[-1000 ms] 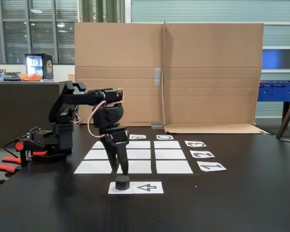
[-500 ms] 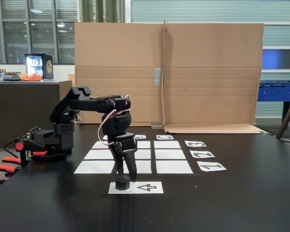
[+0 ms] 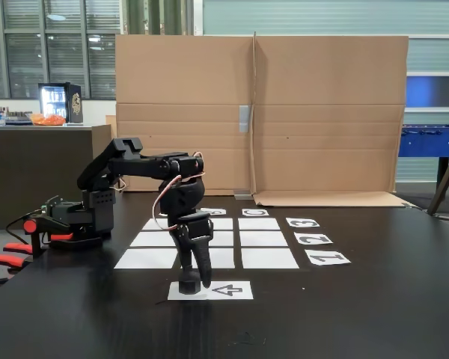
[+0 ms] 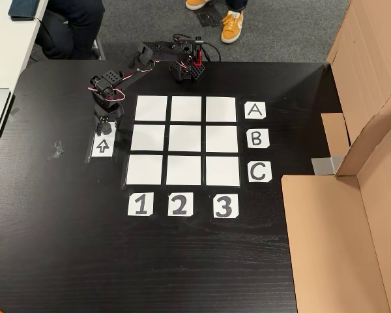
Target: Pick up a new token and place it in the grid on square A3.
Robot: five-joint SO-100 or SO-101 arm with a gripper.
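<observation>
Black and matte, the table (image 3: 374, 299) carries the grid (image 3: 263, 239) of white paper cells, seen low and foreshortened in the fixed view. In front of it lies a separate white sheet (image 3: 228, 290) printed with a black arrow, and the token (image 3: 187, 286), a short dark puck, stands on that sheet's left end. The black arm (image 3: 146, 166) reaches out from its base at the left and bends down over the token; the jaws (image 3: 191, 283) are spread on either side of it, the tips down at its level, though contact cannot be told. Number cards (image 3: 313, 238) lie to the right of the grid, and a tall folded cardboard wall (image 3: 322, 112) stands behind the table.

From above, in the other view, the grid (image 4: 186, 140) shows as nine plain white rectangles, all bare. Cards A (image 4: 255, 110), B (image 4: 257, 138) and C (image 4: 259, 171) line its right edge, and 1, 2 and 3 run along the bottom. Square A3 (image 4: 220, 109) is the top right cell, well apart from the arrow sheet (image 4: 103, 146) at the grid's left. The token (image 4: 104, 126) sits at that sheet's upper end beneath the gripper (image 4: 105, 121), only partly hidden by it. Cardboard (image 4: 352, 228) covers the table's right side.
</observation>
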